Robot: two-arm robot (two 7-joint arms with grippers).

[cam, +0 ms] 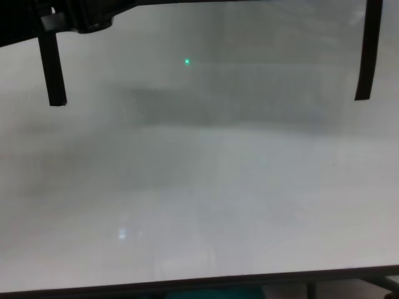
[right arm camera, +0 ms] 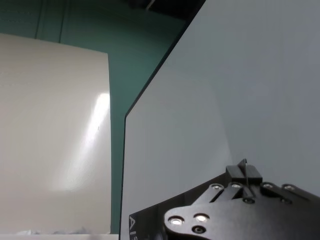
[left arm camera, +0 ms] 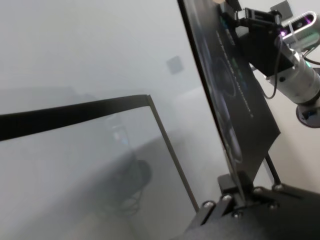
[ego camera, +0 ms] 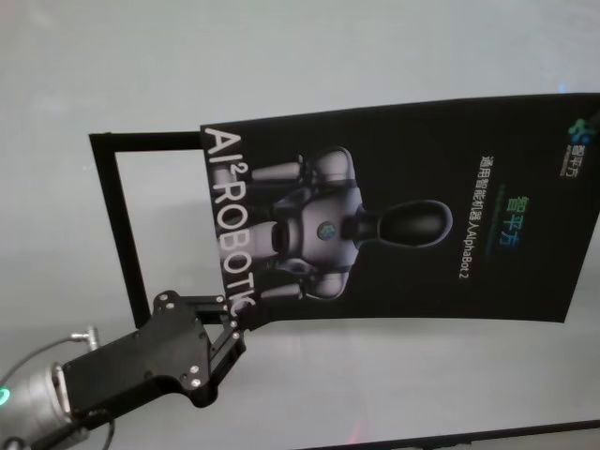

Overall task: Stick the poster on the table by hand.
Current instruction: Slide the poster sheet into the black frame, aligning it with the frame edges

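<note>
From where I stood, the left hand (ego camera: 234,330) at about seven o'clock pinched the near corner of the poster (ego camera: 403,216), lifting it above the table (cam: 199,205), probably to line it up over the black strips (ego camera: 117,202) before pressing. The right hand (left arm camera: 239,17) clamped its far edge at three o'clock. No containers showed.

The light is soft and a bit dim. The counter (cam: 199,205) looks hazy and grey in the chest view, with a wide, faint shadow across its far part. The poster (ego camera: 403,211) is shiny and sharp from the head. In the left wrist view, pale reflections blur the counter.
</note>
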